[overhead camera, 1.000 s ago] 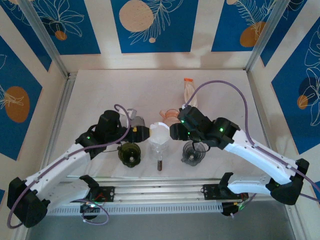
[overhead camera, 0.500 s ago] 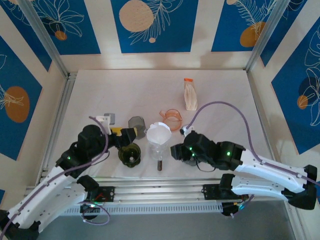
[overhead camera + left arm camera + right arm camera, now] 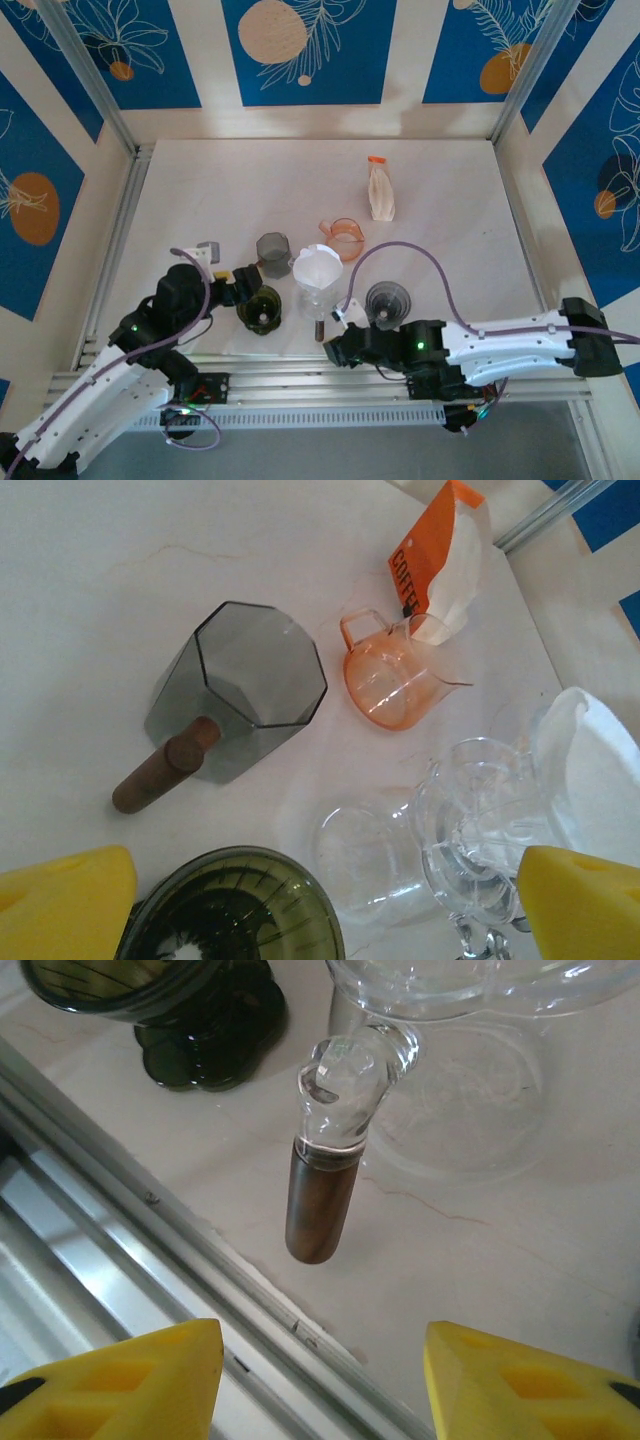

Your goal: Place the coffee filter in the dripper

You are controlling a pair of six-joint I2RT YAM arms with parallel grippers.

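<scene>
White bench point(image 3: 450, 200); white paper cone filter point(image 3: 317, 267) sits in clear glass dripper point(image 3: 319, 298), looks seated; left arm's yellow fingers point(image 3: 60, 900) spread, empty; right arm's yellow fingers point(image 3: 110, 1380) spread, empty; best to pull clear low and slow, not clipping the dripper's brown handle point(image 3: 318, 1200).

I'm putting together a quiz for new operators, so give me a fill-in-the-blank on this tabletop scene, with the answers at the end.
1. The white coffee filter sits in the ____ dripper.
2. The small measuring cup beside the gray cup is coloured ____.
3. The left gripper and right gripper both stand ____, holding nothing.
Missing words: clear; orange; open.
</scene>
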